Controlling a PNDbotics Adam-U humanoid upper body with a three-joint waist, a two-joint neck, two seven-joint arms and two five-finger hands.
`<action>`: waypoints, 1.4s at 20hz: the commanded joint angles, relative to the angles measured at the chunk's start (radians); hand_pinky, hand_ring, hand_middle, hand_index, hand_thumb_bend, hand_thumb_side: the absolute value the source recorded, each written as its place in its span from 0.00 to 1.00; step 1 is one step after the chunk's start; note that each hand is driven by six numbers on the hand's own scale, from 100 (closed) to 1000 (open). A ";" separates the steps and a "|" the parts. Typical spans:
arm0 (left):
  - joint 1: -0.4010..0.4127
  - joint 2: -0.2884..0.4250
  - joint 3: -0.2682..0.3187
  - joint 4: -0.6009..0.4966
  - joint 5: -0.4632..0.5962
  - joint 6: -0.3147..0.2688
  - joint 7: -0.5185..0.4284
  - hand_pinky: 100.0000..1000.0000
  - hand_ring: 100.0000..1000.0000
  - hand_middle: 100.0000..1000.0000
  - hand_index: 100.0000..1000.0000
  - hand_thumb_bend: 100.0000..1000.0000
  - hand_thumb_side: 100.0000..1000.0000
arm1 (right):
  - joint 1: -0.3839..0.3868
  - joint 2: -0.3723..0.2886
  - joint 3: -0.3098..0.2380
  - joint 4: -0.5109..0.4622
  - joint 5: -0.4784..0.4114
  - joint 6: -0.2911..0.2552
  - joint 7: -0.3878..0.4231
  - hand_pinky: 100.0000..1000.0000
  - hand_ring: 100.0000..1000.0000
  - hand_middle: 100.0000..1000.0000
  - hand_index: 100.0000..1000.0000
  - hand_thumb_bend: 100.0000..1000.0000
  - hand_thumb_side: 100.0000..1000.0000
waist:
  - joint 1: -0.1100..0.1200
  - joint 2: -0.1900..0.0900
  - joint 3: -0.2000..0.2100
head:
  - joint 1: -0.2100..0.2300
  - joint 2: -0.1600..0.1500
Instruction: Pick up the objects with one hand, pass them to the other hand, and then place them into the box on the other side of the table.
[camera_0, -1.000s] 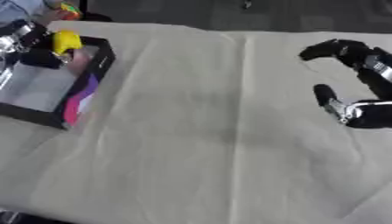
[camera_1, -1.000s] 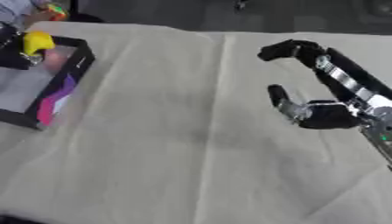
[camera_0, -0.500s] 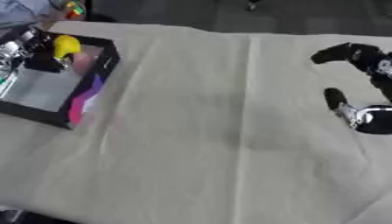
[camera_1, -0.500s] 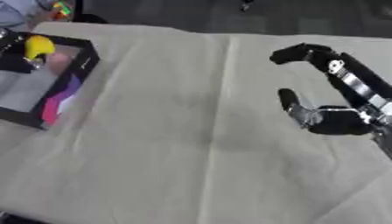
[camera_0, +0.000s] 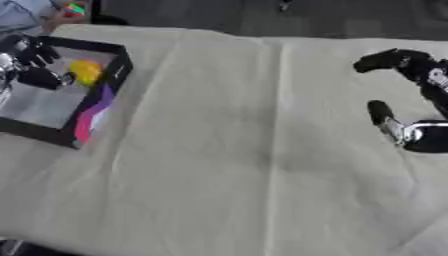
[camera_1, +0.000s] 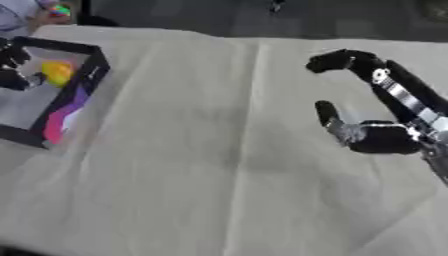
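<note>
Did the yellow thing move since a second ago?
Yes. The yellow thing was up at the box's far rim by the left hand; now it sits lower, inside the box.

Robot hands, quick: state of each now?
Left robot hand: over the box by the yellow object; grip cannot be told.
Right robot hand: open, empty.

Matt creased cloth (camera_0: 227, 165), black box (camera_0: 122, 64) with glossy lining, smooth yellow object (camera_0: 86, 71)

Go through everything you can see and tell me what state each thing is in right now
Black open-topped box: upright at the table's left side, yellow object inside.
Round yellow object: in the box, beside the left hand.
Left hand: over the box; grip unclear.
Right hand: open, holding nothing.
Cream tablecloth: spread out, creased.
</note>
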 joint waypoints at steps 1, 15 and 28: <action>-0.014 0.033 0.017 0.000 -0.057 0.010 -0.007 0.88 0.78 0.67 0.75 0.62 0.41 | -0.008 -0.028 -0.016 -0.018 0.000 0.000 -0.007 0.96 0.81 0.76 0.86 0.00 0.30 | -0.012 -0.001 0.000 | -0.017 0.008; 0.004 0.041 0.045 -0.095 0.059 -0.016 0.197 0.80 0.66 0.66 0.75 0.00 0.52 | 0.016 -0.053 -0.038 -0.043 -0.031 0.004 -0.016 0.96 0.81 0.77 0.85 0.00 0.25 | -0.010 -0.026 0.001 | -0.167 0.026; 0.061 0.090 0.067 -0.234 0.287 -0.058 0.298 0.79 0.65 0.67 0.85 0.00 0.60 | 0.097 -0.133 -0.134 -0.054 -0.046 0.061 -0.012 0.96 0.83 0.80 0.88 0.00 0.28 | -0.003 -0.049 -0.016 | -0.270 0.024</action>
